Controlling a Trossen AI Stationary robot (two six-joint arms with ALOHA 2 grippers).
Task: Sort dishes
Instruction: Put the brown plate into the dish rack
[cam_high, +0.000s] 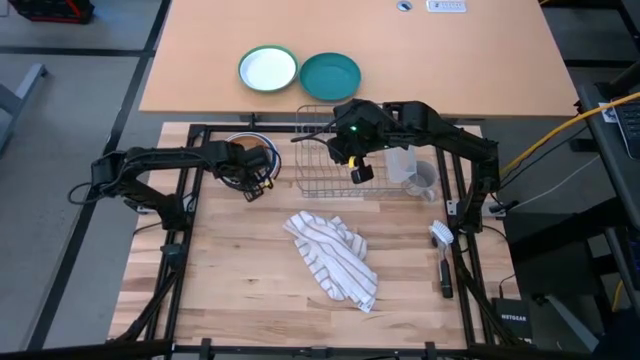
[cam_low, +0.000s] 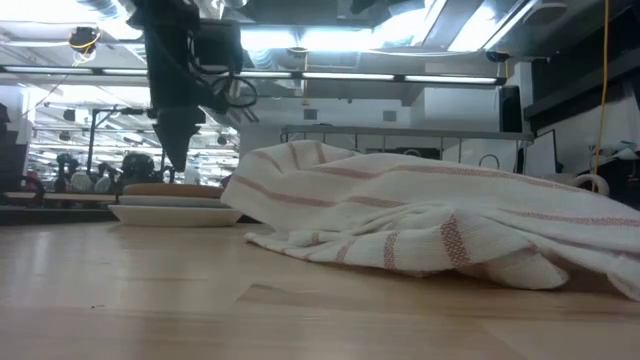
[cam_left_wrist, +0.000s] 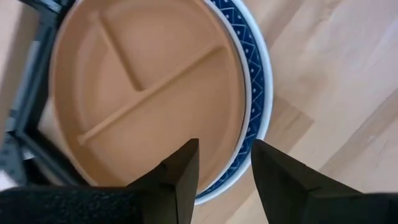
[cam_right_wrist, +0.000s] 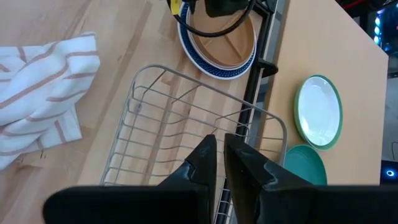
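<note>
Plates: a tan plate (cam_left_wrist: 143, 93) with three sections is stacked on a blue plate (cam_left_wrist: 254, 74), seen in the left wrist view; a pale plate edge (cam_low: 175, 214) is seen at the bottom of the stack in the low view. The stack is placed on the wooden table (cam_high: 250, 290), left of the rack.
Left gripper (cam_left_wrist: 224, 165): held just above the near edge of the stack, fingers (cam_left_wrist: 183, 174) spread with a gap between them; nothing is pinched.
Right gripper (cam_right_wrist: 221, 155): held over the rack (cam_right_wrist: 186, 130), fingers pressed together, nothing between them.
Rack: a wire dish rack, no plates seen in it, placed at the back of the wooden table.
Towel (cam_high: 335, 262): a white striped cloth, crumpled near the table's middle, apart from the stack.
Other plates: a green-rimmed white plate (cam_high: 268, 70) and a teal plate (cam_high: 330, 74) are laid side by side on the far tan tabletop.
Brush (cam_high: 442, 255): laid at the table's right side.
Cup (cam_high: 420, 180): a clear cup, placed right of the rack.
</note>
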